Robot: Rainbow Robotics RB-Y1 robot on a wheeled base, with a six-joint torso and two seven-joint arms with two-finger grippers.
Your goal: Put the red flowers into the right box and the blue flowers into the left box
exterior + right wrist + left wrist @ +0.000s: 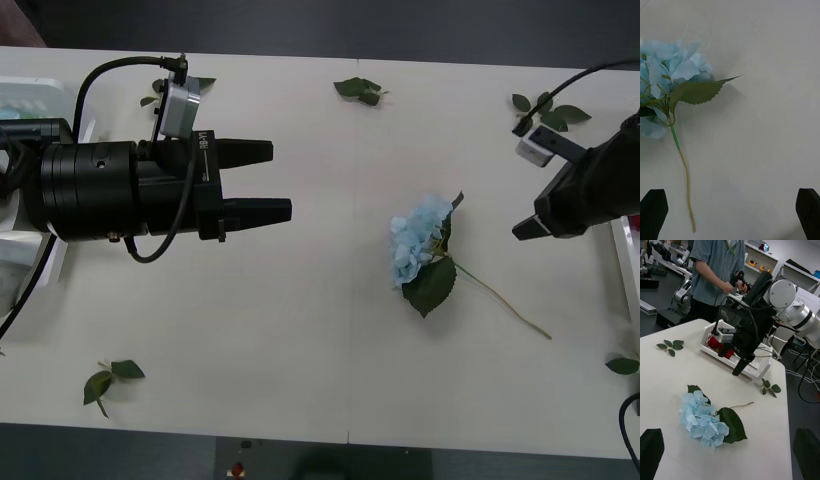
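Blue flower: one pale-blue fabric hydrangea cluster (418, 248) lies flat near the middle of the white counter (320, 380), its big green leaf (432, 283) under the head and its thin wiry stem (505, 306) trailing toward the robot's right.
Left end effector: the black left end effector (270, 182) hangs above the counter well left of the flower, its two fingers spread and holding nothing.
Right end effector: the black right end effector (527, 227) hovers just right of the flower, over the stem side; from its wrist the fingertips (653, 210) stand wide apart, empty.
Boxes: the white plastic tray on the right (752, 369) already holds deep-red roses (714, 342); the translucent tray on the left (20, 100) peeks from behind the left arm.
Handling: it looks feather-light and floppy; petals would crush and slip, and the stem is thin and may bend or roll.
Where to grip: I'd pinch where stem meets head and leaf, the firmest bundle.
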